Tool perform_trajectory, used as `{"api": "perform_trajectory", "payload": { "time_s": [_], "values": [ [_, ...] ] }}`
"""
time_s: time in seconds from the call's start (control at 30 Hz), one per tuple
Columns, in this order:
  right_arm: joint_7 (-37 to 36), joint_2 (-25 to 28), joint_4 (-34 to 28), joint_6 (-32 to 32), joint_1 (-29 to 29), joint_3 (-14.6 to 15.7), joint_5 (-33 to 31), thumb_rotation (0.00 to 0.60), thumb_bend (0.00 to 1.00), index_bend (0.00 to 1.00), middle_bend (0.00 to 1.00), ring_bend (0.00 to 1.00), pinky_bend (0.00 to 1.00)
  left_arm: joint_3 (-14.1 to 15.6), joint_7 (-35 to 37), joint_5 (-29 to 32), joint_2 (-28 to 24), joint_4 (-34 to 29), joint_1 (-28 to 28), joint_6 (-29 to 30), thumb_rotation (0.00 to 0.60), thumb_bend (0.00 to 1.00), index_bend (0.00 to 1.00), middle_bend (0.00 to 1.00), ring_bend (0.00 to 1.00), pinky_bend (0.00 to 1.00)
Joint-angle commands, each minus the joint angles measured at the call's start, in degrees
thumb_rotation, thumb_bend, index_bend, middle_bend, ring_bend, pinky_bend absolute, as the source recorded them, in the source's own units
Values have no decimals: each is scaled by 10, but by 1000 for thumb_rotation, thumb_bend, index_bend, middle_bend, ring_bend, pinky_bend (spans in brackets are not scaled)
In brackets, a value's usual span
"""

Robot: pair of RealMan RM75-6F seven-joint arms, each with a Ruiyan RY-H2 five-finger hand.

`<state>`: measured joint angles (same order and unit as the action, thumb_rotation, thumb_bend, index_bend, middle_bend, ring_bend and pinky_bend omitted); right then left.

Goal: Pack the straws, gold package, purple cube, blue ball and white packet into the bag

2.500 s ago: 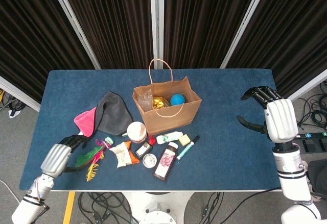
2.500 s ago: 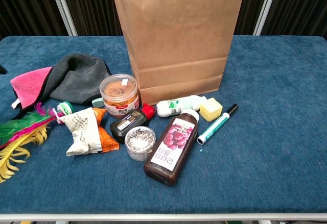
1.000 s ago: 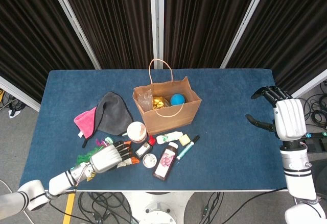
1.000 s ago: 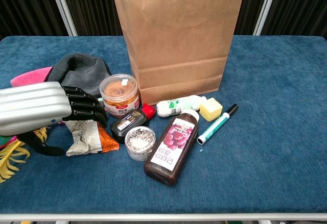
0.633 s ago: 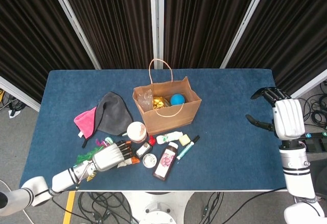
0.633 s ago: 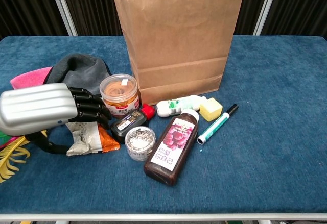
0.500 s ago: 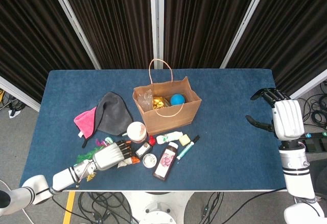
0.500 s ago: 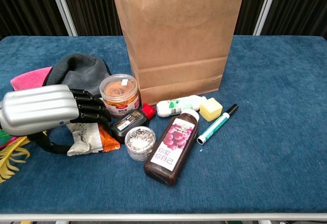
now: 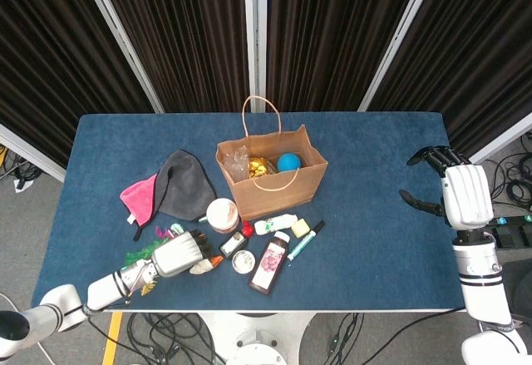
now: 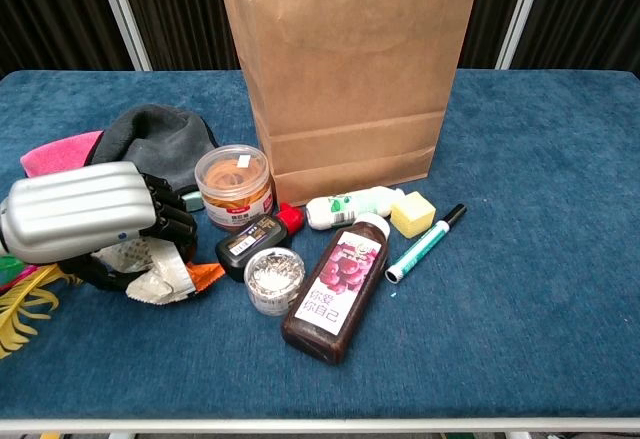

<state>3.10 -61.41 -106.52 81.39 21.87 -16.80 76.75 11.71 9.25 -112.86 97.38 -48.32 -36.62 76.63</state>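
Note:
The brown paper bag stands open at the table's middle. Inside it I see the clear bundle of straws, the gold package and the blue ball; the purple cube is not visible. The white packet, with an orange end, lies near the front left. My left hand lies over it with fingers curled around it, gripping it on the table. My right hand hovers open by the table's right edge, holding nothing.
In front of the bag lie a round jar, a small dark bottle, a round tin, a purple drink bottle, a white tube, a yellow block and a marker. A grey and pink cloth and feathers lie left.
My left hand came in from the front left corner onto the white packet and curled its fingers around it, crumpling it. My right hand drifted slightly right.

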Motion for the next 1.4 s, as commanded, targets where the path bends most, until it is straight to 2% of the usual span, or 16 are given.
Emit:
{"api": "perform_trajectory", "payload": {
  "time_s": [0.03,0.3,0.4,0.53,0.7,0.9,1.13,1.4],
  "values": [
    [-1,1,-2,3,-2,0,1,600,7,456,407,318,434,1,4,0,6,8,3,17,600,433,635,654,537,530],
    [-7,14,-13,27,-21,2,17,600,6,456,414,324,434,-16,-3,-5,-12,-19,-5,74,600,478,690,704,591,575],
    [-13,21,-2,44,-40,16,30,600,7,459,424,330,435,-20,-19,-8,-33,-46,-10,88,600,479,697,710,597,579],
    [-30,21,43,42,-67,53,48,600,2,473,431,337,436,-35,-44,2,-69,-85,-15,93,600,479,697,710,597,579],
    [-54,-24,117,28,-84,95,63,600,0,476,419,305,436,-63,-68,27,-105,-124,-19,93,600,479,696,710,597,579],
    [-58,-101,222,30,-90,120,92,600,0,472,413,276,393,-95,-93,60,-148,-161,-21,89,600,478,697,710,597,579],
    [-63,-129,269,20,-92,128,96,600,0,472,412,273,392,-119,-138,88,-220,-218,-13,83,600,477,697,710,597,580],
    [-66,-155,309,-3,-93,140,96,600,0,472,412,274,392,-174,-139,130,-256,-233,-42,55,600,476,697,712,598,580]
  ]
}}
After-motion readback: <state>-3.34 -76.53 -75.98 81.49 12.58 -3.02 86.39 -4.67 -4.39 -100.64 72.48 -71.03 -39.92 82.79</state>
